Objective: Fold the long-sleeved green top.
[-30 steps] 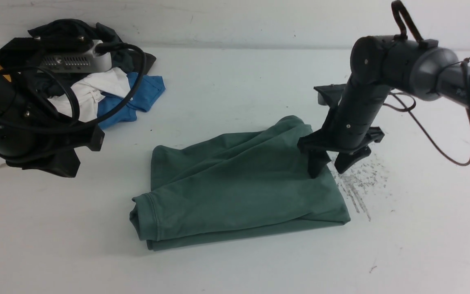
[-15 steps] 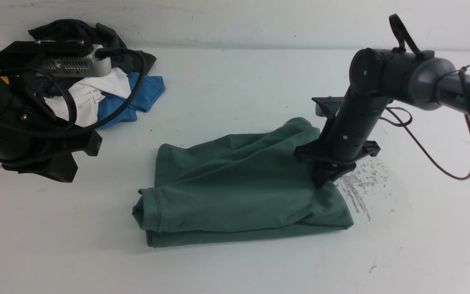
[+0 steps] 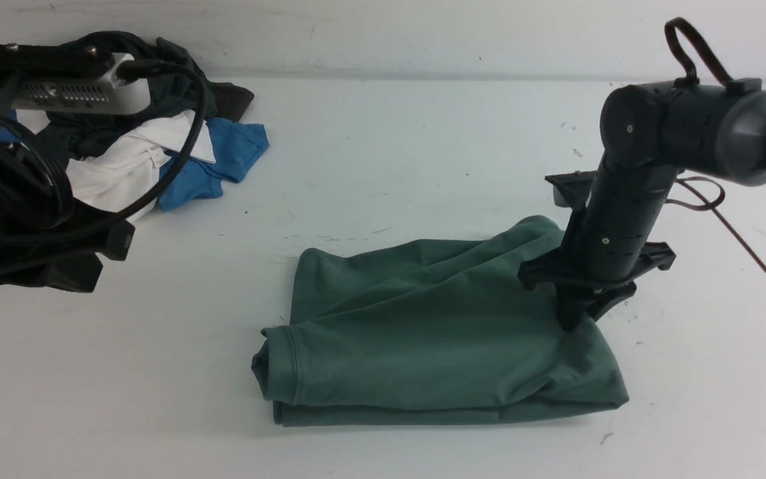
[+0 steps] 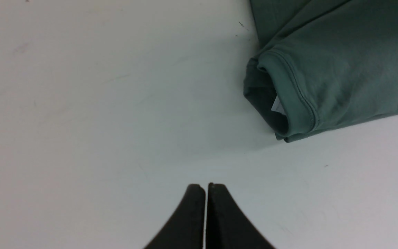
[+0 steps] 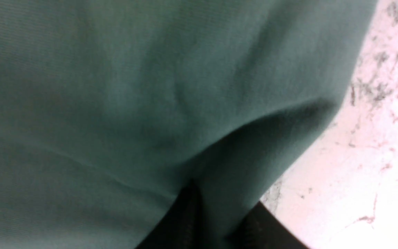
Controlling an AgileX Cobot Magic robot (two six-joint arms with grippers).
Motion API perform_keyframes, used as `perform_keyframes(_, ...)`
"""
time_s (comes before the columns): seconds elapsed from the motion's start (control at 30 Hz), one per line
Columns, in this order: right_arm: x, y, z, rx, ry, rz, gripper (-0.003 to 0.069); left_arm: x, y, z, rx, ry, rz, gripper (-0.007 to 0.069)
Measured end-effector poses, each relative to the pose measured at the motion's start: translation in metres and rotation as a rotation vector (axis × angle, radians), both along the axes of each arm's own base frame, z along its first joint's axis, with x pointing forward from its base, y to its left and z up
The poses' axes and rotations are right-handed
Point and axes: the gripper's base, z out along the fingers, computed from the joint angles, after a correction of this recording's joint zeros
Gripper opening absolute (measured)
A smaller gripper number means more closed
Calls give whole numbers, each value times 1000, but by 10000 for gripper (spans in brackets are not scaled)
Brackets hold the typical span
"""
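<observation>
Top: 1 green long-sleeved top (image 3: pixel 436 346), folded into a thick bundle, lies on the bench (image 3: pixel 423 146), toward my right.
My right gripper (image 3: pixel 574 320): pinching a raised fold at the top's right edge.
My left gripper (image 4: pixel 206 188): pressed together, empty, above bare bench.
Far-left pile: 1 blue garment (image 3: pixel 223 166), 1 white garment (image 3: pixel 124 169), 1 dark garment (image 3: pixel 230 100).

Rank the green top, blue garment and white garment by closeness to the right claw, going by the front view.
1. Green top: pinched in the right claw, mid-table.
2. Blue garment: in the far-left pile, on its right side.
3. White garment: same pile, further left.
</observation>
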Motion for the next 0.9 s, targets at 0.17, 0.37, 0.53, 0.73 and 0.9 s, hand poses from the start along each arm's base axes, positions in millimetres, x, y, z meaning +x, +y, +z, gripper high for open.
perform_keyframes(0.17, -9, -2, 35, 29, -74, -26, 441, -13, 2, 8, -3, -24, -5, -3)
perform_keyframes(0.37, -63, -22, 123, 61, -274, -19, 517, -33, 5, 23, -12, -85, -7, -3)
perform_keyframes(0.53, -137, -51, 188, 61, -481, -33, 425, -56, 9, 38, -24, -160, -8, -3)
perform_keyframes(0.73, -222, -83, 228, 142, -931, -69, 190, -80, 13, 54, -42, -267, -5, -3)
perform_keyframes(0.9, -300, -106, 216, 265, -1319, -73, 15, -87, 14, 59, -52, -307, -4, -3)
